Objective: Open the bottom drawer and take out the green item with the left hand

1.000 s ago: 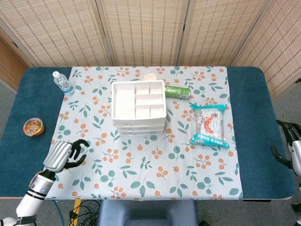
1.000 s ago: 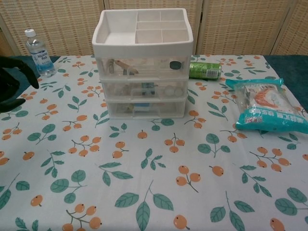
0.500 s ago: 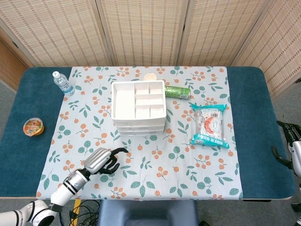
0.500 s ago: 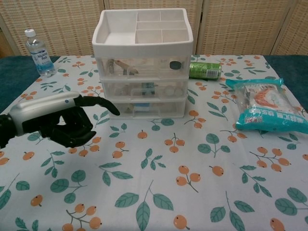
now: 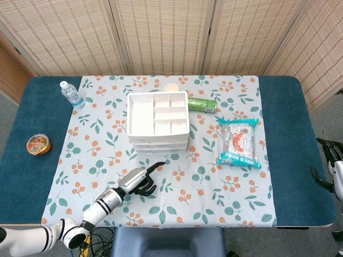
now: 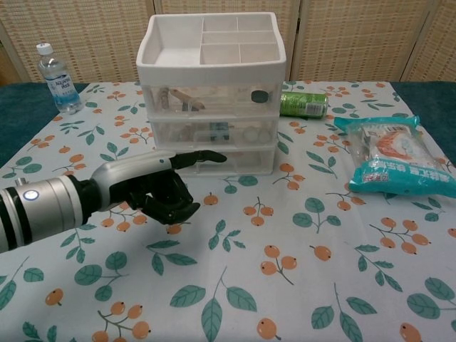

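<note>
A white three-drawer organizer stands mid-table, all drawers closed. Its bottom drawer is translucent; I cannot make out a green item inside. My left hand hovers just in front of the bottom drawer, one finger stretched toward it, the other fingers curled, holding nothing. It does not touch the drawer. My right hand sits at the table's right edge, only partly in view in the head view.
A green can lies right of the organizer. A snack bag lies further right. A water bottle stands far left, a small cup on the blue cloth.
My left hand has swept from the table's left front toward the middle and now sits just before the bottom drawer. The right hand has not moved.
</note>
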You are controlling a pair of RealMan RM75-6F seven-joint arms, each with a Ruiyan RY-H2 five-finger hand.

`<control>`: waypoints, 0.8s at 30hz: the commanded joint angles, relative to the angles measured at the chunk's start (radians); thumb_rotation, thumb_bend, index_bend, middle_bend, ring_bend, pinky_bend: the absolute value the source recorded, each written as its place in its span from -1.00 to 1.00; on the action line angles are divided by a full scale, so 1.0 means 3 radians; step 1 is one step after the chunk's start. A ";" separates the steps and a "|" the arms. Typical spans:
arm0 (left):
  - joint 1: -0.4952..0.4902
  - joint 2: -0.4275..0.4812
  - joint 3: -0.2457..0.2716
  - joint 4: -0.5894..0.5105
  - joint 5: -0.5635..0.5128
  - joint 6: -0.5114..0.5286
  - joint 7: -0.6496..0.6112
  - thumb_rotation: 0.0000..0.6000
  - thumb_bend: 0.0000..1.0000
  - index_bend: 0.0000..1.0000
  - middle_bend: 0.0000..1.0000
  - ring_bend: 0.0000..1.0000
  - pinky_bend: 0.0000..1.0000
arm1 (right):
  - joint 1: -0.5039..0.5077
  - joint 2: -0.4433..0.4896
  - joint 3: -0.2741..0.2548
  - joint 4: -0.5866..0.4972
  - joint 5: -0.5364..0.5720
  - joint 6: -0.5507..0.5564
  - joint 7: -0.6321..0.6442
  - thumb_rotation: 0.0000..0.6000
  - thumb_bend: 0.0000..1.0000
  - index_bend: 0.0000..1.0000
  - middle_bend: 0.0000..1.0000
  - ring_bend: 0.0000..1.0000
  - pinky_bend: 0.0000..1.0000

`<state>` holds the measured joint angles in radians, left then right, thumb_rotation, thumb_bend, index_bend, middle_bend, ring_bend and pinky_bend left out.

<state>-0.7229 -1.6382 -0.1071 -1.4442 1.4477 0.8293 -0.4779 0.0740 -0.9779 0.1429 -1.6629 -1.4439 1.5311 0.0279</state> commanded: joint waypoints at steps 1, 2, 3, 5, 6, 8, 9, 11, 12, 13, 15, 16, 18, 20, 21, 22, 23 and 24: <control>-0.0050 -0.0095 -0.0064 0.0070 -0.0100 -0.0056 -0.0045 1.00 0.02 -0.94 0.77 0.87 1.00 | -0.0002 -0.0001 0.0000 0.0005 0.0008 -0.0001 0.0001 1.00 -0.28 -0.74 -0.54 -0.56 -0.50; -0.0064 -0.0134 -0.0078 0.0105 -0.0132 -0.0068 -0.0027 1.00 0.02 -0.95 0.77 0.87 1.00 | -0.0004 0.0001 -0.0001 0.0008 0.0015 -0.0006 0.0000 1.00 -0.27 -0.74 -0.54 -0.56 -0.50; -0.0074 -0.0157 -0.0084 0.0122 -0.0157 -0.0084 -0.0017 1.00 0.02 -0.96 0.77 0.88 1.00 | -0.0005 0.0002 -0.0001 0.0008 0.0019 -0.0008 0.0000 1.00 -0.28 -0.74 -0.54 -0.56 -0.50; -0.0089 -0.0218 -0.0112 0.0160 -0.0221 -0.0096 0.0003 1.00 0.02 -0.98 0.77 0.88 1.00 | -0.0007 0.0004 0.0001 0.0012 0.0025 -0.0007 0.0001 1.00 -0.28 -0.74 -0.54 -0.56 -0.50; -0.0093 -0.0246 -0.0125 0.0179 -0.0250 -0.0097 0.0020 1.00 0.02 -0.98 0.77 0.88 1.00 | -0.0008 0.0004 0.0003 0.0015 0.0028 -0.0006 0.0002 1.00 -0.28 -0.74 -0.54 -0.56 -0.50; -0.0097 -0.0315 -0.0154 0.0228 -0.0304 -0.0071 0.0076 1.00 0.02 -0.99 0.77 0.88 1.00 | -0.0010 0.0006 0.0003 0.0019 0.0030 -0.0004 0.0006 1.00 -0.28 -0.74 -0.54 -0.56 -0.50; -0.0095 -0.0357 -0.0172 0.0260 -0.0334 -0.0045 0.0112 1.00 0.02 -1.00 0.77 0.88 1.00 | -0.0010 0.0005 0.0002 0.0022 0.0031 -0.0006 0.0006 1.00 -0.27 -0.74 -0.54 -0.56 -0.50; -0.0090 -0.0416 -0.0200 0.0303 -0.0384 -0.0008 0.0162 1.00 0.02 -1.00 0.77 0.88 1.00 | -0.0011 0.0005 0.0001 0.0026 0.0034 -0.0010 0.0008 1.00 -0.28 -0.74 -0.54 -0.56 -0.50; -0.0085 -0.0454 -0.0219 0.0331 -0.0420 0.0016 0.0199 1.00 0.02 -1.00 0.77 0.88 1.00 | -0.0012 0.0006 0.0001 0.0027 0.0038 -0.0012 0.0009 1.00 -0.28 -0.74 -0.54 -0.56 -0.50; -0.0083 -0.0471 -0.0227 0.0345 -0.0437 0.0028 0.0220 1.00 0.02 -1.00 0.77 0.88 1.00 | -0.0013 0.0006 0.0001 0.0028 0.0040 -0.0012 0.0010 1.00 -0.28 -0.74 -0.54 -0.56 -0.50; -0.0068 -0.0523 -0.0251 0.0380 -0.0494 0.0074 0.0293 1.00 0.02 -1.00 0.77 0.88 1.00 | -0.0016 0.0007 0.0004 0.0032 0.0047 -0.0009 0.0011 1.00 -0.27 -0.74 -0.54 -0.56 -0.50; -0.0055 -0.0553 -0.0268 0.0394 -0.0527 0.0108 0.0324 1.00 0.02 -1.00 0.77 0.88 1.00 | -0.0019 0.0009 0.0003 0.0034 0.0049 -0.0007 0.0013 1.00 -0.27 -0.74 -0.54 -0.56 -0.50; -0.0038 -0.0590 -0.0294 0.0405 -0.0578 0.0146 0.0359 1.00 0.02 -1.00 0.77 0.88 1.00 | -0.0020 0.0010 0.0002 0.0036 0.0056 -0.0013 0.0012 1.00 -0.27 -0.74 -0.54 -0.56 -0.50; -0.0023 -0.0614 -0.0315 0.0402 -0.0623 0.0170 0.0387 1.00 0.02 -1.00 0.77 0.88 1.00 | -0.0020 0.0007 0.0001 0.0038 0.0062 -0.0019 0.0012 1.00 -0.28 -0.74 -0.54 -0.56 -0.50; -0.0014 -0.0628 -0.0325 0.0401 -0.0639 0.0186 0.0395 1.00 0.02 -1.00 0.77 0.88 1.00 | -0.0020 0.0005 0.0001 0.0039 0.0061 -0.0018 0.0013 1.00 -0.28 -0.74 -0.54 -0.56 -0.50; -0.0007 -0.0649 -0.0331 0.0408 -0.0653 0.0205 0.0411 1.00 0.02 -1.00 0.77 0.88 1.00 | -0.0020 0.0002 0.0001 0.0042 0.0060 -0.0018 0.0015 1.00 -0.27 -0.74 -0.54 -0.56 -0.50; -0.0002 -0.0667 -0.0333 0.0418 -0.0658 0.0218 0.0425 1.00 0.02 -1.00 0.77 0.88 1.00 | -0.0020 0.0000 0.0000 0.0045 0.0061 -0.0020 0.0017 1.00 -0.27 -0.74 -0.54 -0.56 -0.50; 0.0003 -0.0687 -0.0336 0.0430 -0.0664 0.0234 0.0438 1.00 0.02 -1.00 0.77 0.88 1.00 | -0.0020 -0.0002 0.0000 0.0047 0.0064 -0.0022 0.0017 1.00 -0.27 -0.74 -0.54 -0.56 -0.50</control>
<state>-0.7246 -1.8394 -0.2058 -1.3187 1.2518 0.8946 -0.3511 0.0680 -0.9785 0.1430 -1.6487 -1.4248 1.5245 0.0330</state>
